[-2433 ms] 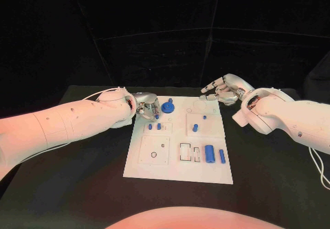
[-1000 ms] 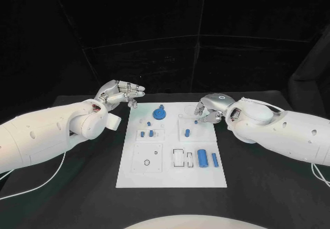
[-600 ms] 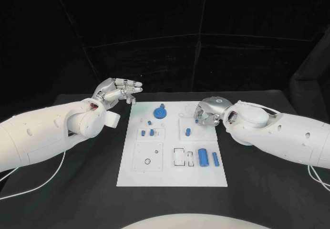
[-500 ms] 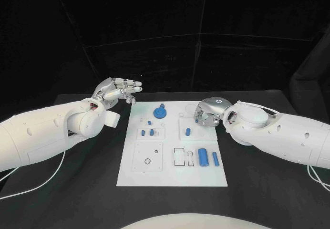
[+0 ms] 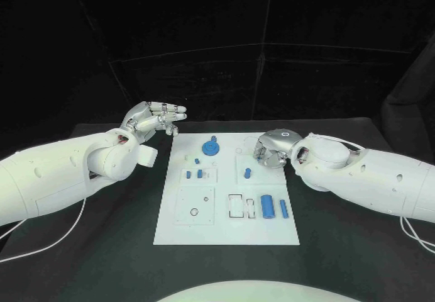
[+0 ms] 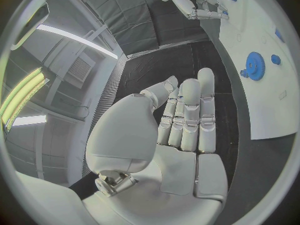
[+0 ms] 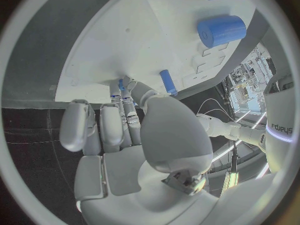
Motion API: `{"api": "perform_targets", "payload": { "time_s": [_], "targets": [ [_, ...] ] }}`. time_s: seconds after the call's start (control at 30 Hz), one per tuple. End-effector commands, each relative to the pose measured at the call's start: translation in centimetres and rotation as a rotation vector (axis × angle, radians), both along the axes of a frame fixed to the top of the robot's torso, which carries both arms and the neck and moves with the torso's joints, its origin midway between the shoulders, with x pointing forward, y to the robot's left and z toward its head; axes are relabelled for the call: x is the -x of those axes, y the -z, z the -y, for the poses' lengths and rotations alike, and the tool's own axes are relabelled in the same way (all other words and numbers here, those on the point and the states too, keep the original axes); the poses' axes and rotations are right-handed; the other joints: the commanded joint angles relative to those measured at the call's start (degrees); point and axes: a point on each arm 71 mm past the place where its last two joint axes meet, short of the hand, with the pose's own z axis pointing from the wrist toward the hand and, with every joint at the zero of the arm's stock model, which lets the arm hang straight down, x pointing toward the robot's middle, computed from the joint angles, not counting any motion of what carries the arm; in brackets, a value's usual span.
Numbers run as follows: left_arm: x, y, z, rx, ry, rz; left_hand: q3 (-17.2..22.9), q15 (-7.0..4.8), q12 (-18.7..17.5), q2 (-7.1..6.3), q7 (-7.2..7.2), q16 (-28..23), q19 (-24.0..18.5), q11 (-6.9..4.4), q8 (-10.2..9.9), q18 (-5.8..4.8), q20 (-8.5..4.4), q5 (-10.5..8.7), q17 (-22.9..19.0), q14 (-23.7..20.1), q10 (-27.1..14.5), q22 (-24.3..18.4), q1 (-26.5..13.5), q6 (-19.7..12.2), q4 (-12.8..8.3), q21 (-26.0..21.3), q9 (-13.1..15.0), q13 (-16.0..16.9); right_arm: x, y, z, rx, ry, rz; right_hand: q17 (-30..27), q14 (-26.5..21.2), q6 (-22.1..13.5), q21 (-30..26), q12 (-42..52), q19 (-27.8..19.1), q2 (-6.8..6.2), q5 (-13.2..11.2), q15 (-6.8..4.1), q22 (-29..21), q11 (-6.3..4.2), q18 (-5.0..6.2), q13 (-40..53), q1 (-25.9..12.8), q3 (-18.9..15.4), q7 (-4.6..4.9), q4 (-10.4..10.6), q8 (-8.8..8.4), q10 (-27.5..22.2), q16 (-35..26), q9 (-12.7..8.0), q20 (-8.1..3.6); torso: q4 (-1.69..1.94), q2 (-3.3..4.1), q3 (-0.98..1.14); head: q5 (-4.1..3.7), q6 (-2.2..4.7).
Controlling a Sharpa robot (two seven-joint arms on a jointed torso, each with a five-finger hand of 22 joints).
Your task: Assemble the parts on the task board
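The left hand (image 5: 152, 117) is up off the table, beyond the far left corner of the task board (image 5: 227, 217), palm turned sideways, fingers lying side by side and gently curled at the tips, and nothing in it; the left wrist view (image 6: 181, 120) confirms a bare palm and straight, close-set fingers. Its arm reaches in low across the black table (image 5: 344, 251). Over on the other side, the right hand (image 5: 271, 149) sits at the board's far right corner, knuckles up, fingers curled down toward the white surface. From the right wrist view (image 7: 119, 125) the fingers run out together over the board's edge, with a small blue piece (image 7: 121, 85) just at the fingertips, but whether they pinch it or merely sit beside it I cannot tell. On the board itself: the blue gear (image 5: 210, 149) stands near the far edge at the middle, three small blue pegs (image 5: 193, 173) sit left of centre, a short blue pin (image 5: 246, 172) lies just in front of the right hand, and the large blue cylinder (image 5: 268, 206) with a slimmer blue rod (image 5: 283, 208) beside it lies toward the near right. The board lies flat in the middle of the table, between the two arms.
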Motion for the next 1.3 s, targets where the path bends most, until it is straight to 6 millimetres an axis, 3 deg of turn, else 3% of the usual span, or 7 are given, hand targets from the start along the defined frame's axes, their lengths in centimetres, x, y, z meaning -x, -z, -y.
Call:
{"api": "perform_targets", "payload": {
  "time_s": [0.03,0.47,1.1,1.3],
  "targets": [
    [0.0,-0.2,0.0,0.016,0.003,0.013,-0.2,0.02,0.1,0.62,0.12,-0.4,-0.4,-0.13,0.1,0.79,0.06,0.09,-0.1,-0.4,0.1,0.0,0.2,0.3,0.0,-0.3,0.0,0.1,0.1,0.2,-0.2,0.013,-0.012,-0.023,0.2,1.8,0.7,0.2,-0.4,0.2,-0.07,-0.2,-0.25,0.1,0.06,0.54,-0.2,-0.6,0.9,-0.03,0.0,0.12,0.7,0.3,0.0,-0.12,0.01,0.0,-0.02,-0.06,-0.08],
    [0.0,-0.2,-0.1,0.013,0.003,0.004,-0.3,0.01,0.2,0.63,0.16,-0.5,-0.4,-0.12,0.2,0.8,0.04,0.09,-0.1,-0.5,0.0,-0.1,0.3,0.3,-0.1,-0.4,0.0,0.1,0.1,-0.3,0.1,-0.032,0.025,0.036,0.7,1.9,2.4,0.9,-0.7,0.6,0.5,-1.0,-0.66,1.0,-0.29,0.38,-0.3,0.5,6.2,-0.19,-0.9,0.19,2.5,1.0,0.1,-0.58,0.01,-0.02,0.02,-0.04,-0.36],
    [-0.1,-0.1,-0.4,0.008,-0.002,-0.003,-0.4,0.03,0.3,0.61,0.26,-0.6,-0.5,-0.04,0.1,0.8,0.03,0.09,-0.3,-0.7,-0.2,-0.2,0.5,0.1,-0.3,-0.6,-0.1,0.1,1.7,-2.1,1.3,-0.217,0.04,0.107,0.8,1.9,2.2,1.0,-1.4,0.7,-0.61,-1.0,-0.54,1.2,-0.1,0.37,-0.4,-0.1,8.6,-0.01,-1.3,-0.16,2.4,1.3,0.0,-0.55,-0.05,-0.15,-0.12,0.0,-0.18],
    [-0.1,-0.1,-0.3,0.008,-0.001,-0.004,-0.4,0.05,0.3,0.61,0.29,-0.6,-0.5,-0.02,0.1,0.79,0.03,0.09,-0.3,-0.7,-0.2,-0.3,0.5,0.0,-0.3,-0.7,-0.1,0.1,3.4,-3.0,0.0,-0.282,-0.011,0.09,0.9,1.9,2.1,1.1,-1.5,0.7,-0.87,-1.0,-0.53,1.3,-0.09,0.36,-0.4,-0.1,8.9,0.01,-1.4,-0.16,2.4,1.3,0.0,-0.55,0.01,-0.08,-0.06,0.3,-0.02]
  ]
}}
